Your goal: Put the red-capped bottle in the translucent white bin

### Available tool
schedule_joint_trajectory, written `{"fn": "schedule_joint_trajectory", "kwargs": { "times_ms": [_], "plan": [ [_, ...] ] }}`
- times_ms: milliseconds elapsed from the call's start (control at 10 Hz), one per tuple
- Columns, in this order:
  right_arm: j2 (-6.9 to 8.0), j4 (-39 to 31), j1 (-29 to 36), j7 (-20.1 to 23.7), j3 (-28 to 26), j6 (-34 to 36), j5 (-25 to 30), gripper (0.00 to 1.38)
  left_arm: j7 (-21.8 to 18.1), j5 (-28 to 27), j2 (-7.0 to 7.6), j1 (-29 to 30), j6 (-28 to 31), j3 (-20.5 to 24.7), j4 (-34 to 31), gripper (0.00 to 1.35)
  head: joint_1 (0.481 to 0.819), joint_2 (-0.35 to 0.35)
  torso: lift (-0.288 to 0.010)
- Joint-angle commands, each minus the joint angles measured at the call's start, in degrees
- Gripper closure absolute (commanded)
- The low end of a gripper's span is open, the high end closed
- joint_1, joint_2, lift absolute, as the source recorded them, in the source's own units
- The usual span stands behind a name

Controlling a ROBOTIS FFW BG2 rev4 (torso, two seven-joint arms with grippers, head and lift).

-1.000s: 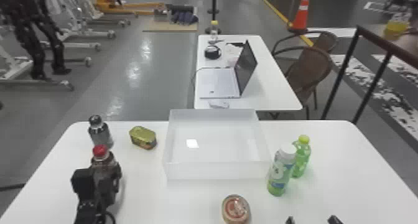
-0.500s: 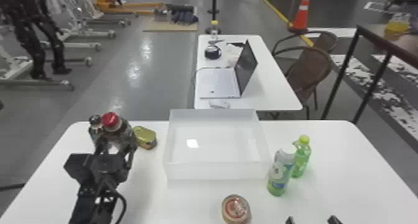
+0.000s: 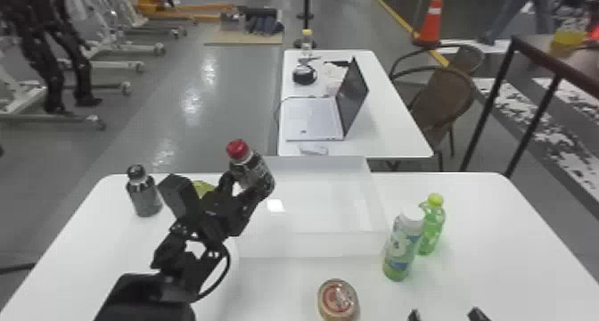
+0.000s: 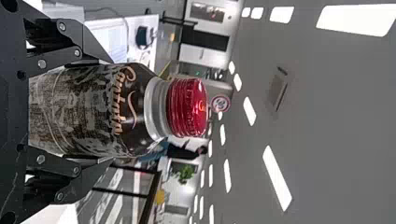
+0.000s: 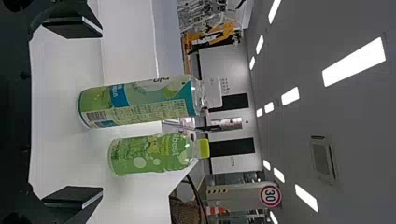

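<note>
Right gripper (image 3: 445, 314): at the bottom edge of the head view, cut off there; its fingers stand wide apart with nothing between them.
Round tin (image 3: 338, 300): lies on the near table, its nearest edge trimmed by the frame.
Left gripper (image 4: 112, 111): we see its fingers parted by the bottle's width, pressed on opposite sides of the body; where the pads meet it is partly hidden.
Red-capped bottle (image 3: 257, 175): held tilted by the left gripper, near the bin's left side. We judge it stiff and fairly weighty if full, its smooth skin a little slippery, with little risk of breaking. The present hold round the broad body suits us; the neck would let it swing. The base is lost behind the gripper in the wrist view, and we cannot make out how full it is.
Red cap (image 4: 187, 107): free of the fingers; we would leave it so, as it gives little to grip.
Translucent white bin (image 3: 312, 244): its left wall is partly masked by the bottle and gripper, and the pale walls blend into the tabletop. We cannot tell whether the bottle's base clears the rim.
Yellow tin (image 3: 203, 188): mostly hidden behind the left gripper.
Laptop (image 3: 312, 117): on the farther table; we cannot read its screen from this angle.
</note>
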Motion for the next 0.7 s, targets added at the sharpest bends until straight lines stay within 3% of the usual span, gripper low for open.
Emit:
{"fn": "schedule_joint_trajectory", "kwargs": {
  "times_ms": [0, 200, 500, 600],
  "plan": [
    [0.05, 0.2, 0.0, 0.0, 0.0, 0.1, 0.0, 0.11, -2.3, 0.4, 0.07, -4.1, 2.7, -2.1, 4.6, 0.82, 0.549, 0.000, -0.100],
    [0.05, 0.4, 0.0, 0.0, 0.0, 0.0, 0.0, 0.11, -5.3, 1.1, -0.20, -8.4, 4.0, -4.6, 10.9, 0.82, 0.549, 0.000, -0.100],
    [0.05, 0.4, -0.2, 0.0, 0.0, 0.0, 0.0, 0.11, -8.3, 0.9, -1.69, -9.6, 7.2, -4.6, 15.0, 0.78, 0.549, 0.000, -0.100],
    [0.05, 0.4, -0.2, 0.0, 0.0, 0.1, 0.0, 0.11, -7.4, 0.8, -2.13, -9.1, 5.5, -3.9, 15.3, 0.52, 0.549, 0.000, -0.100]
  ]
}}
